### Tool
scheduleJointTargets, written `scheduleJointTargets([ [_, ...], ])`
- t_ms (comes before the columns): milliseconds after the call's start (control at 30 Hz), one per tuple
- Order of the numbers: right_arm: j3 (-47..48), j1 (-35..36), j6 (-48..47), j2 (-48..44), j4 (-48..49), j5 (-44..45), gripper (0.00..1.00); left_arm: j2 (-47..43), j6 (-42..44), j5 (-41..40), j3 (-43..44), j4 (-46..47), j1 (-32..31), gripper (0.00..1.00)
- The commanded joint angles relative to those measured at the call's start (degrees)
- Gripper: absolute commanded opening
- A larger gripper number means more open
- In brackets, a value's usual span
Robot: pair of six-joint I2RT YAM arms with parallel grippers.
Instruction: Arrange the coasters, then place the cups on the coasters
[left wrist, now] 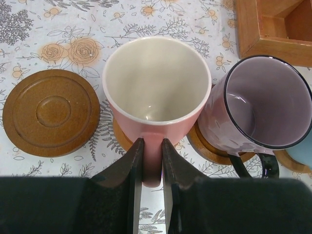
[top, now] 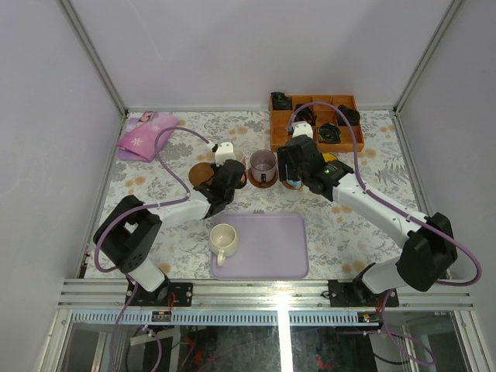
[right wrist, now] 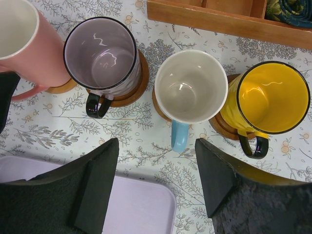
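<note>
From above, the cream cup (top: pixel 223 239) sits at the left edge of the lilac tray (top: pixel 275 252), by the near edge of the table (top: pixel 155 225). A bare coaster (top: pixel 201 173) lies left of the row of cups, toward the far edge.

At the left wrist, the left gripper (left wrist: pixel 151 144) pinches the handle of the pink cup (left wrist: pixel 156 92), beside the mauve cup (left wrist: pixel 265 105).

At the right wrist, the right gripper (right wrist: pixel 156 144) hangs empty, fingers wide apart, over the blue-handled cup (right wrist: pixel 190 87). The yellow cup (right wrist: pixel 270 97) stands right of it.

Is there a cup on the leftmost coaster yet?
No, the leftmost coaster lies bare; the pink cup is beside it, not on it.
</note>
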Motion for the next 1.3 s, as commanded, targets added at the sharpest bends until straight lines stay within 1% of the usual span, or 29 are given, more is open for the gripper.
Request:
scheduleJointTargets([
  [0,1.6,-0.6,0.7,-0.6,1.6,-0.5,0.71,0.3,-1.5,0.9,1.8,-7.0,0.2,0.19],
  [67,1.8,-0.6,0.6,-0.6,1.6,-0.5,0.71,0.4,-1.9,1.5,1.9,-8.6,0.2,0.24],
  [167,1.8,-0.6,0.7,-0.7,1.6,-0.5,0.71,0.5,-1.9,2.3,2.0,-10.4,-0.1,0.40],
  [200,1.9,-0.6,0.7,-0.7,1.6,-0.6,0.71,0.5,-1.9,2.3,2.0,-11.0,-0.2,0.41],
  [400,1.9,-0.6,0.8,-0.6,1.7,-0.9,0.71,0.3,-2.0,1.9,2.2,-11.9,-0.7,0.40],
  [500,1.9,-0.6,0.9,-0.6,1.7,-1.0,0.71,0.1,-2.1,1.4,2.2,-12.1,-1.1,0.35],
  [667,1.9,-0.6,0.9,-0.5,1.6,-1.3,0.71,0.1,-2.3,-0.3,2.5,-12.5,-1.9,0.25],
  [967,1.7,-0.6,1.0,-0.8,1.6,-1.6,0.71,0.1,-2.5,-5.8,3.5,-14.5,-4.5,0.20],
  [1167,1.5,-0.6,0.9,-0.9,1.6,-1.8,0.71,0.6,-3.9,-6.7,3.7,-15.4,-4.8,0.20],
  [1200,1.4,-0.6,0.9,-0.9,1.6,-1.8,0.71,0.8,-4.1,-6.8,3.7,-15.6,-4.8,0.21],
  [1267,1.3,-0.6,0.9,-0.9,1.6,-1.7,0.71,0.9,-4.5,-6.9,3.8,-16.0,-4.8,0.30],
])
